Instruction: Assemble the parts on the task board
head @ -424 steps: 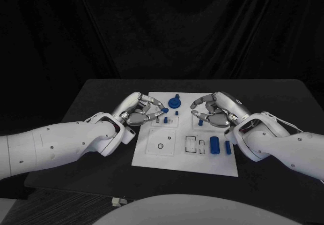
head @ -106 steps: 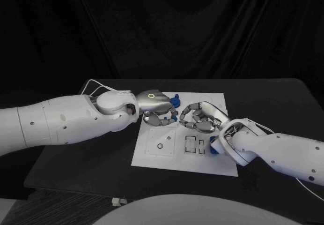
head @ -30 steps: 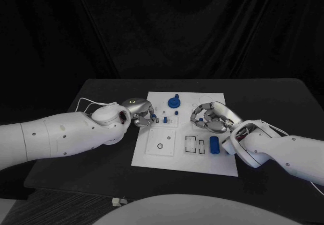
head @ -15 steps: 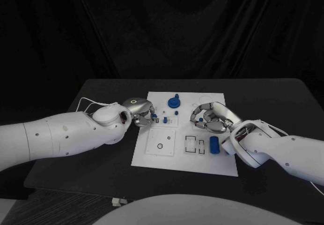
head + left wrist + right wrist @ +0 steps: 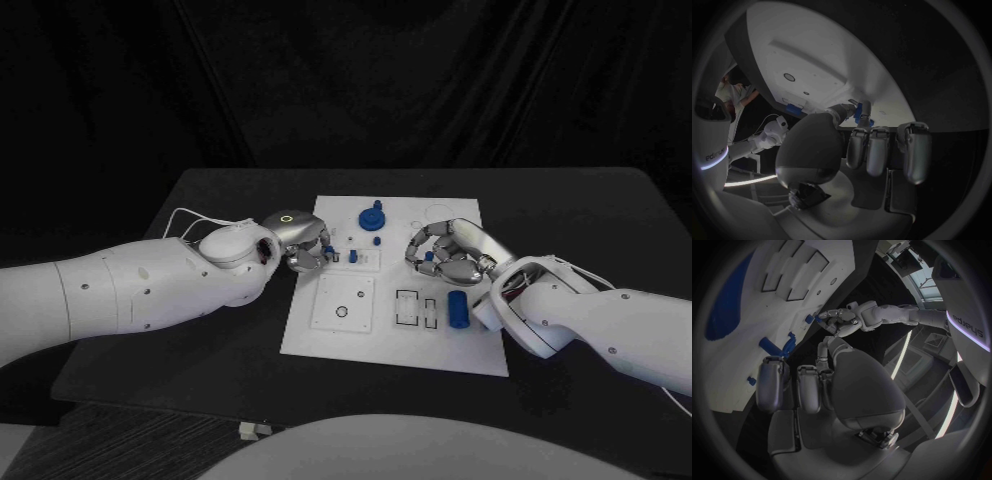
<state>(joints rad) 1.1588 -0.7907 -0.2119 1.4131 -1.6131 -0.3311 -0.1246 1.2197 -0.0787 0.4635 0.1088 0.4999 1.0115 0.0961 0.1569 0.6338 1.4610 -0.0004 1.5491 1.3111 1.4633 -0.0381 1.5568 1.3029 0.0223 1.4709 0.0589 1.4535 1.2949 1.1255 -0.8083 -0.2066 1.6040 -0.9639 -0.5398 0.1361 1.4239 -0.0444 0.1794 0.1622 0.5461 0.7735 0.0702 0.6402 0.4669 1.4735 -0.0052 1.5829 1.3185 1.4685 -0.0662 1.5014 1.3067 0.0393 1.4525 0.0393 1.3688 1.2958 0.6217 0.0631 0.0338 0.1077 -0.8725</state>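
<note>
The black table [image 5: 216, 330] carries the white task board [image 5: 368, 340] in its middle, a flat plate with outlined recesses on its near half and small blue parts standing on its far half. The left arm [image 5: 130, 290] reaches in over the board's left edge, and the right arm [image 5: 606, 320] comes in over the board's right edge. The left hand [image 5: 300, 242] sits at the board's left side with its fingers curled toward a small blue peg [image 5: 327, 248]; in the left wrist view the fingertips pinch a small blue piece [image 5: 861, 116] right at the board's surface, so this hand holds that part. The right hand [image 5: 450, 250] hovers over the board's right half with its fingers curled inward; whether anything sits between them I cannot tell. A low, wide round blue part [image 5: 372, 216] lies near the far middle of the board, between the two hands. A long blue bar [image 5: 457, 309] lies on the near right of the board, just beside the rectangular recesses. Another small blue peg [image 5: 352, 257] stands close to the left hand's fingertips.
</note>
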